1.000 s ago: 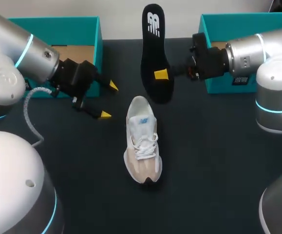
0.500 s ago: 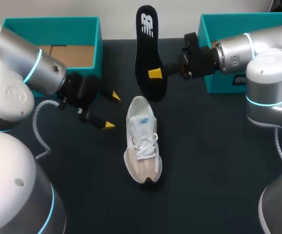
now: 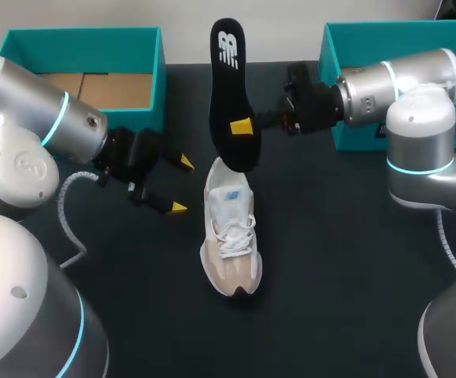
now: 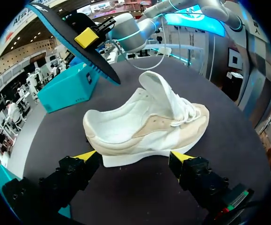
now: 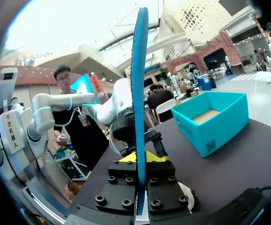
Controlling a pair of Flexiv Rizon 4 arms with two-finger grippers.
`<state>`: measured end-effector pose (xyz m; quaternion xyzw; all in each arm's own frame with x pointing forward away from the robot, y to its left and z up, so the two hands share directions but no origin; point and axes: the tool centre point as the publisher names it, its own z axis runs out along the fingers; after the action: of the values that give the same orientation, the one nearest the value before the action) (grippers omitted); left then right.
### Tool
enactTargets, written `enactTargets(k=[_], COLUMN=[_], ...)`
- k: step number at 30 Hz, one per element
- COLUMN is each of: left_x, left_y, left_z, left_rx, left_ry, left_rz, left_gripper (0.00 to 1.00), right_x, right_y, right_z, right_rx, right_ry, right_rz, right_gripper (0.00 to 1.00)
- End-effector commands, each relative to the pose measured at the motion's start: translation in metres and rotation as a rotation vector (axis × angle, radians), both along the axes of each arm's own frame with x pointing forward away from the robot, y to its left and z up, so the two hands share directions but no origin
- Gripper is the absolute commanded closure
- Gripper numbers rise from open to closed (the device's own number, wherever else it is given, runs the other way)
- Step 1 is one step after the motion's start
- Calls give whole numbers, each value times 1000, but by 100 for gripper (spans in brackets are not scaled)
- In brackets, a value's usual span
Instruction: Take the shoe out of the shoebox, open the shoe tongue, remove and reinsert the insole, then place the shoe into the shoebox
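Brown card (image 3: pixel 105 88) was seen inside the left shoebox (image 3: pixel 82 39); the right shoebox (image 3: pixel 361 35) was partly hidden. The shoe (image 3: pixel 230 228) was laid on the bench (image 3: pixel 330 260), outside both. The insole (image 3: pixel 229 87) was gripped by the right claw (image 3: pixel 242 126) above the heel. The left claw (image 3: pixel 180 185) was spread wide beside the shoe.

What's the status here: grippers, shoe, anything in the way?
Left gripper open, beside the white and beige lace-up sneaker. Right gripper shut on the black shoe insole, held over the sneaker's heel. Nothing between them.
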<state>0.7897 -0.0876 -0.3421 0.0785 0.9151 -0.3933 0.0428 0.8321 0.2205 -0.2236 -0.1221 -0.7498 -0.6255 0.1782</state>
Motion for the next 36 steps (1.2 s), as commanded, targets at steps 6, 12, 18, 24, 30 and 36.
enactTargets(k=[6,12,18,24,30,36], left_x=[2,5,6,6,6,6], left_y=[-6,-11,-15,-15,-15,-15], left_z=[-2,3,5,5,5,5], left_rx=[-39,-56,-69,-69,-69,-69], left_ry=[7,7,8,8,8,8], left_rz=[26,27,41,41,41,41], left_gripper=[0,0,0,0,0,0], right_x=[10,10,12,9,2,-4], right_y=[27,27,24,23,25,25], right_z=[-22,-31,-40,-54,-64,-71], right_rx=[23,8,-7,-11,-14,-15], right_ry=[19,5,-17,-8,-14,-1], right_rz=[35,41,36,32,34,33], right_gripper=[100,100,100,100,100,100])
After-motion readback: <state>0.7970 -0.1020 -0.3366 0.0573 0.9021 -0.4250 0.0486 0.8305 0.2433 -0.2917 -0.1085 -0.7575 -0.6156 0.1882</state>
